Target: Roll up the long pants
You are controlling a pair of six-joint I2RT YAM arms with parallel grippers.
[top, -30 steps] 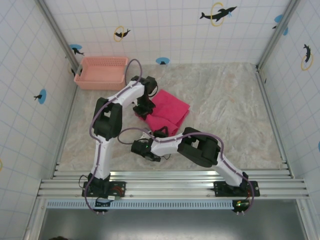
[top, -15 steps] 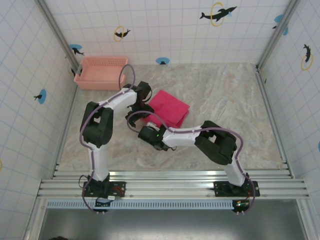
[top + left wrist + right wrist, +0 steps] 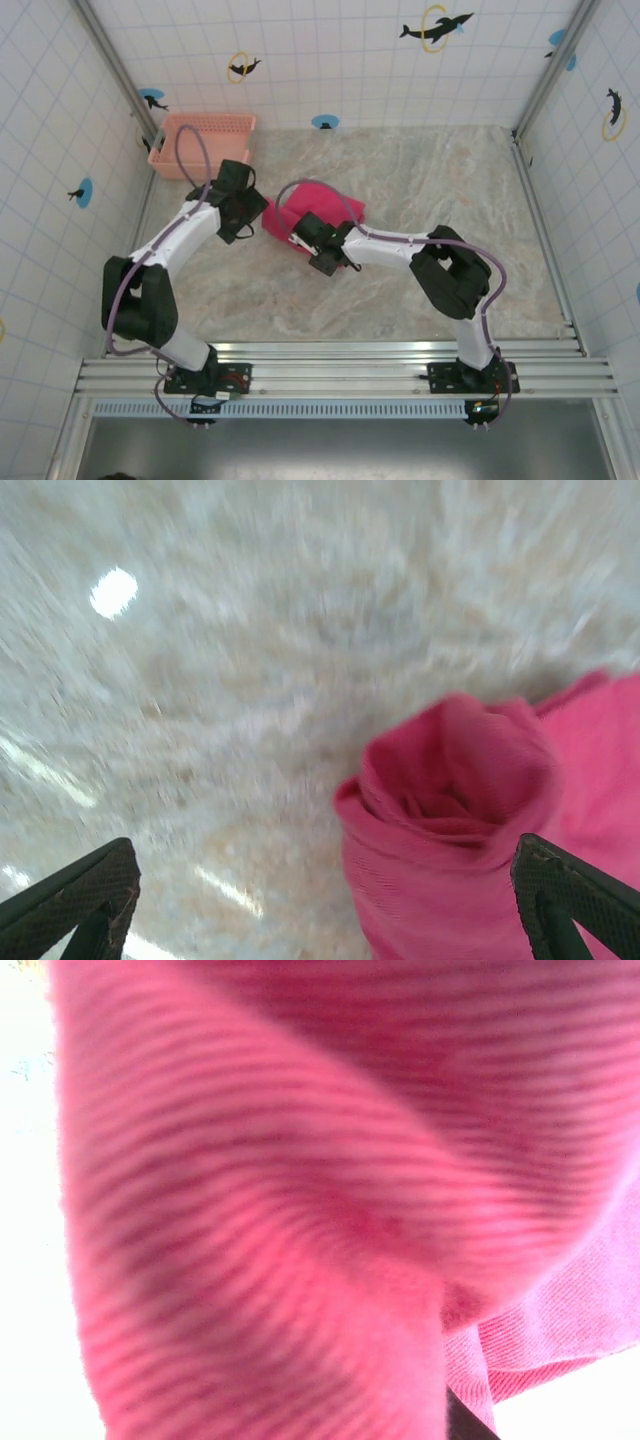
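left claw (image 3: 252, 215) opened, drawn back, long pants (image 3: 335, 210) bunched

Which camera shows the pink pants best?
The top camera: nearly all of the pants are in sight. The left wrist camera catches one rolled end of the pants, blurred. The right wrist camera sits so close that the pants are just pink ribbed cloth.

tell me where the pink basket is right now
In the top view the basket sits in the far left corner of the table, beyond and to the left of the rolled long pants.
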